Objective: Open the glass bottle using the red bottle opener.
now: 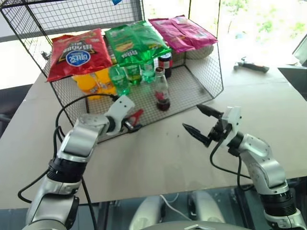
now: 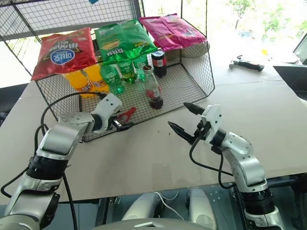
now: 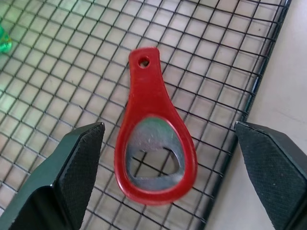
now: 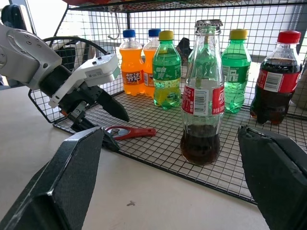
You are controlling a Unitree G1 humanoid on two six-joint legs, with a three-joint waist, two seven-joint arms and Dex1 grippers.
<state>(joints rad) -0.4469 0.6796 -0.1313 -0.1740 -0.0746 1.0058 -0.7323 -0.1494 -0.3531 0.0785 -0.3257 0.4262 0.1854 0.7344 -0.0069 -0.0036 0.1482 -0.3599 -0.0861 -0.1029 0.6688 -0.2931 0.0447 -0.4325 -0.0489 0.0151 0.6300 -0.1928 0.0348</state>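
Observation:
The glass bottle [image 1: 161, 91] stands upright on the mesh floor of a wire basket [image 1: 194, 88], capped, with dark liquid in its lower part and a red label. The red bottle opener [image 3: 152, 134] lies flat on the mesh near the basket's front edge, left of the bottle. My left gripper [image 3: 168, 128] is open and angled down over the opener, one finger on each side of its ring head, not touching it. My right gripper [image 1: 192, 116] hovers open above the table, in front of the bottle and pointing at it.
Green bottles [image 4: 166, 72], orange bottles [image 4: 131, 64] and a dark cola bottle [image 4: 275, 81] stand behind the glass bottle. Red, green and pink snack bags [image 1: 76, 52] lie on top of the basket. A tool [image 1: 250, 65] lies on the table [image 1: 158, 158] at the far right.

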